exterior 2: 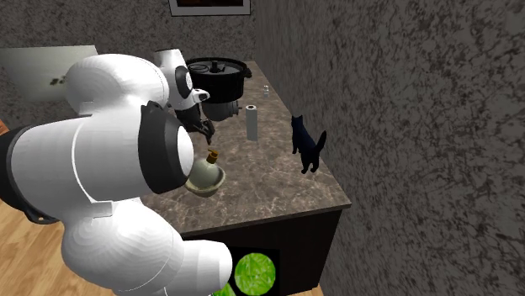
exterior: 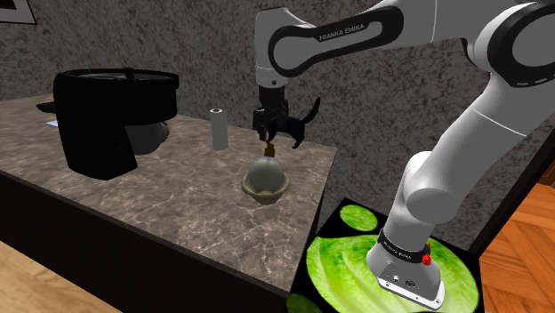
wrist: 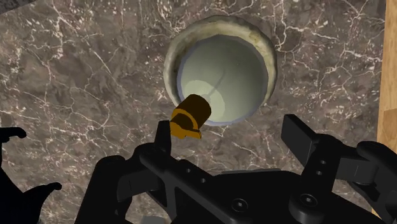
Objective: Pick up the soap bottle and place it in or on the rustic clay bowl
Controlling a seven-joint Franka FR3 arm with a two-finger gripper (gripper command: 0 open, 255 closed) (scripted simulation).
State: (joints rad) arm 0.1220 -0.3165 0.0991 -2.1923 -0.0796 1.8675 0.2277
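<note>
Wrist view first: we see the tool [wrist: 232, 135] with its two black fingers standing well apart, clasping nothing. The soap bottle [wrist: 219, 76] stands upright inside the clay bowl [wrist: 219, 22]. Its pale round body fills the hollow and its brown cap [wrist: 189, 116] rises just beside one finger; we cannot tell whether they touch. Bowl and bottle sit on the brown veined bench [wrist: 76, 89].

In the shoulder view the tool [exterior: 269, 135] hangs at the centre of the frame, directly over the bottle [exterior: 266, 169] in its bowl [exterior: 267, 191]. A black cat figure [exterior: 308, 114] stands just right of the tool, near the wall. A white upright cylinder [exterior: 218, 128] stands a little to its left, and a black appliance [exterior: 107, 116] sits at the far left. The stand [exterior: 356, 253], patterned in green leaves, fills the lower right.

In the second exterior view we find bowl and bottle left of centre, beside the arm's large white joint [exterior 2: 109, 160], and the cat right of centre.
</note>
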